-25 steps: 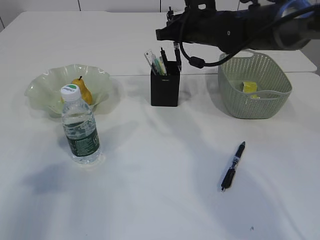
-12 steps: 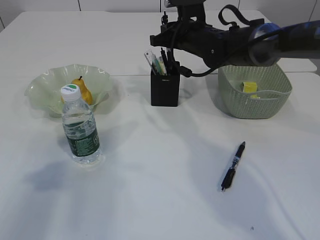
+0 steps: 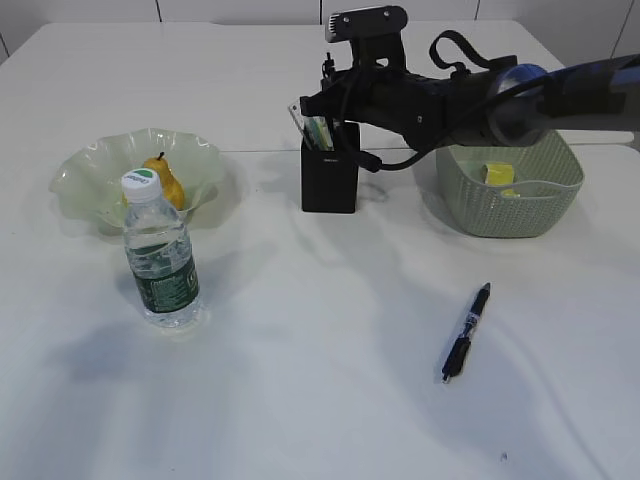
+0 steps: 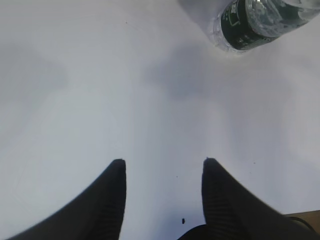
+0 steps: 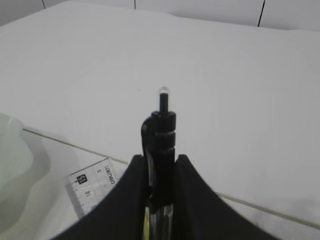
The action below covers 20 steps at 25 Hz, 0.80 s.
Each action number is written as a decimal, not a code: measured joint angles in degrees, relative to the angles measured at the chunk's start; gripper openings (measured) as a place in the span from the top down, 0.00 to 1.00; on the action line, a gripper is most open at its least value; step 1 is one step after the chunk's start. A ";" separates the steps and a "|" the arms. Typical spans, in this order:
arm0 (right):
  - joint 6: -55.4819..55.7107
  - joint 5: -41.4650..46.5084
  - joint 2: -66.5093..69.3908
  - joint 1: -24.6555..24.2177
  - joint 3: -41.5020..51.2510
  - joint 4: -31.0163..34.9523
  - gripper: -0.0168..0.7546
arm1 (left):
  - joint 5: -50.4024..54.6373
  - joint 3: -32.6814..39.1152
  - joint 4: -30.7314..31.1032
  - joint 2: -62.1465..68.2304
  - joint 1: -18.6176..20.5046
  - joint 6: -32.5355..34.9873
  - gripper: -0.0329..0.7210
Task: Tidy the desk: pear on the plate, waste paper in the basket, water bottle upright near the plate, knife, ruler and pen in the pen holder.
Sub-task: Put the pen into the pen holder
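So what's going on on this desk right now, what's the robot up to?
It is tidying. The right gripper is shut on a black pen, holding it over the black pen holder, where the ruler already stands. The left gripper hangs open over bare table, holding nothing. The pear lies in the plate, the water bottle stands upright in front of it, and the waste paper is in the basket. Another pen lies on the table.

Pear (image 3: pixel 165 180) in plate (image 3: pixel 90 175)
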 joint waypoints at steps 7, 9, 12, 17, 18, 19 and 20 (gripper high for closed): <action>0.00 2.41 0.00 0.00 0.00 0.00 0.65 | 0.00 0.00 0.00 0.00 0.00 0.00 0.49; 0.00 2.41 0.00 0.00 0.00 0.00 0.60 | 0.11 0.00 0.00 0.00 0.00 0.00 0.49; 0.00 2.53 0.00 0.00 0.00 0.00 0.57 | 0.21 0.00 0.00 0.00 0.00 0.00 0.49; 0.00 6.69 -2.67 0.00 0.00 0.00 0.57 | 0.19 0.00 0.00 0.00 0.00 0.00 0.49; 0.00 8.18 -3.61 0.00 0.00 0.00 0.57 | 0.23 0.00 0.00 0.00 0.00 0.00 0.49; 0.00 10.34 -4.64 0.00 0.00 0.00 0.57 | 0.23 0.00 0.00 0.00 0.00 0.00 0.49; 0.00 12.87 -5.55 0.00 0.00 0.00 0.57 | 0.23 0.00 0.00 0.00 0.00 0.00 0.49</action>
